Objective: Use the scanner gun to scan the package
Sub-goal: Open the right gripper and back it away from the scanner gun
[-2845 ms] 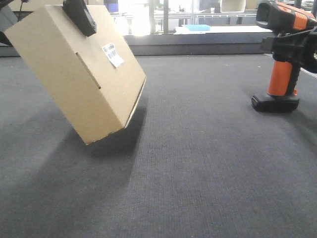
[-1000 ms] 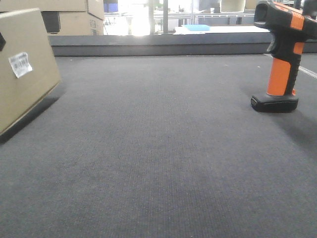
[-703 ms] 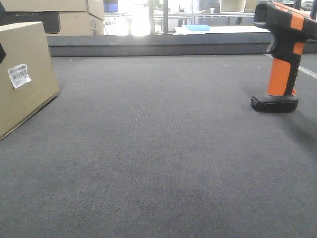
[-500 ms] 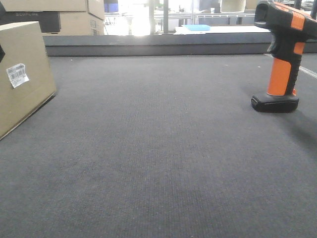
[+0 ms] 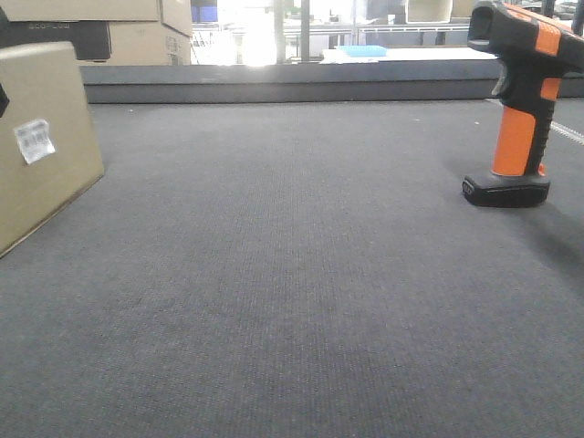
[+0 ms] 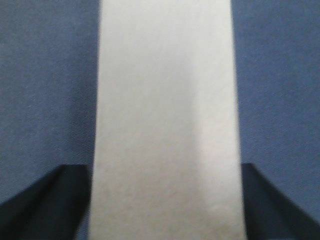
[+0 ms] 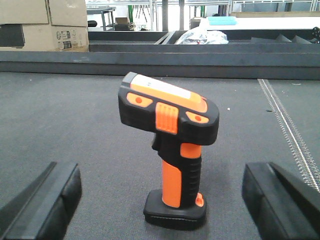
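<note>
Standing upright on its flat base, the black-and-orange pistol-shaped scanner gun [image 7: 170, 150] is framed by the spread, empty right end effector [image 7: 162, 200]; the flat tan cardboard package [image 6: 165, 120] is clamped by the left end effector [image 6: 165, 200], label outward for scanning.

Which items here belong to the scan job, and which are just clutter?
Job items:
- flat tan cardboard package with a small white barcode label
- pistol-shaped black scanner gun with orange handle, standing upright on the grey mat

Just lying about:
- stacked cardboard boxes with a dark band
- light blue flat item on the far table
</note>
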`<action>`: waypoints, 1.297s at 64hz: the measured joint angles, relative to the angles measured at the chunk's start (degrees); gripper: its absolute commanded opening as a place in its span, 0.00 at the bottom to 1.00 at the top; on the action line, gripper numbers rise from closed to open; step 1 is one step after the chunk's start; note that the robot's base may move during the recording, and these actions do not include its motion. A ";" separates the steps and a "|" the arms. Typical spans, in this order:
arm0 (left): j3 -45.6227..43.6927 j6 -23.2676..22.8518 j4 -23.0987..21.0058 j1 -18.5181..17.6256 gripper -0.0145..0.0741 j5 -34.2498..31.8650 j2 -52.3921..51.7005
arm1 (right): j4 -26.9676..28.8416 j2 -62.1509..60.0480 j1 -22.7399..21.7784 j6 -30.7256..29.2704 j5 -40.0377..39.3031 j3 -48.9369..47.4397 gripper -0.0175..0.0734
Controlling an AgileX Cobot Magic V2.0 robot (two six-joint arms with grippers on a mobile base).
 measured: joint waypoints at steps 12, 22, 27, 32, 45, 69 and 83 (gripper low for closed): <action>-1.29 -0.10 1.81 0.00 0.81 2.20 0.00 | 0.00 0.00 0.00 0.00 0.11 0.00 0.81; -5.20 -1.41 1.93 0.00 0.81 3.04 -1.74 | 0.00 0.00 0.00 0.00 0.22 0.00 0.81; -6.90 -1.41 1.04 0.00 0.81 3.13 -4.49 | 0.00 0.00 0.00 0.00 0.22 0.00 0.81; -7.50 -1.45 -0.75 0.00 0.78 3.13 -7.74 | 0.00 0.00 0.00 0.00 0.22 0.00 0.81; -7.62 -1.54 -2.92 0.00 0.35 3.33 -14.99 | 0.00 -4.23 0.00 0.00 2.12 0.04 0.81; 7.87 -1.54 -3.18 0.00 0.04 -11.34 -29.66 | 0.23 -20.76 0.00 0.00 21.29 0.27 0.54; 21.46 -1.54 -3.32 0.00 0.04 -20.98 -39.24 | 2.60 -25.80 0.00 0.00 31.12 0.27 0.01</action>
